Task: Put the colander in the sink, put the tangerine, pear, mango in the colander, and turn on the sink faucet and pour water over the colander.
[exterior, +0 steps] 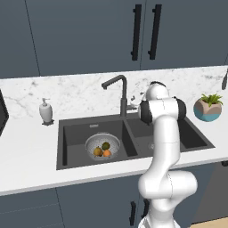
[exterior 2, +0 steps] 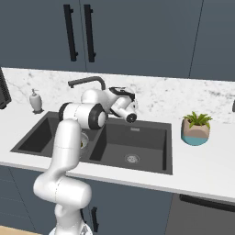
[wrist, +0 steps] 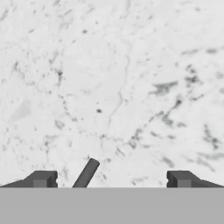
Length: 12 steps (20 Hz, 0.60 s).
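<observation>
Three fruits are already sitting in the colander (exterior: 103, 147), down in the sink's (exterior: 71, 133) left basin, below and left of our gripper (wrist: 111, 179), so only the water remains. We are holding the gripper wide and empty beside the sink faucet (exterior: 121, 91), its small lever (wrist: 86, 173) poking up between our fingertips, ready for nudging.

A round silver-grey perforated metal colander (exterior: 103, 146) held a bright orange tangerine (exterior: 107, 153); the charcoal double-basin sink (exterior: 71, 133) sat in a plain white counter (exterior: 26, 147).
</observation>
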Available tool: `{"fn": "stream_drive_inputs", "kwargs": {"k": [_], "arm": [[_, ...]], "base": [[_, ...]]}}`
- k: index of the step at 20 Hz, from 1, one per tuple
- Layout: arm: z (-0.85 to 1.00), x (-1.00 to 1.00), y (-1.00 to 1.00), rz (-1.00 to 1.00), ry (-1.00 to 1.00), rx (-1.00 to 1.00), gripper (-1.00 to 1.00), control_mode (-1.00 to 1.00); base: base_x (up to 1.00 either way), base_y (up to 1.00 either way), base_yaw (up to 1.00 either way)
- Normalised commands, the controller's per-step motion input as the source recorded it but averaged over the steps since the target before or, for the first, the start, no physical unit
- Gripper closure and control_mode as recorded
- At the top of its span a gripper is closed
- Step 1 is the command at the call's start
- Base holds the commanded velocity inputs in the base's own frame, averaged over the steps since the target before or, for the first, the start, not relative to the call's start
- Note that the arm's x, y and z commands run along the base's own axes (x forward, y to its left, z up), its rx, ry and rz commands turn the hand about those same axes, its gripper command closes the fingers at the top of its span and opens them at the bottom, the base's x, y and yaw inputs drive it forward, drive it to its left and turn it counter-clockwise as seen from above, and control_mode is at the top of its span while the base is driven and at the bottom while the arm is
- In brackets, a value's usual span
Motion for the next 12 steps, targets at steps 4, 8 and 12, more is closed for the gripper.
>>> {"fn": "stream_drive_inputs", "kwargs": {"k": [4,8,12], "arm": [[-0.12,0.47,0.01,-0.03,0.00,-0.03,-1.00,-1.00],[-0.24,0.45,0.01,-0.02,0.00,-0.01,-1.00,-1.00],[-0.22,0.38,0.01,-0.03,0.00,0.00,-1.00,-1.00]], "base": [[0.00,0.00,0.00],[0.00,0.00,0.00],[0.00,0.00,0.00]]}}
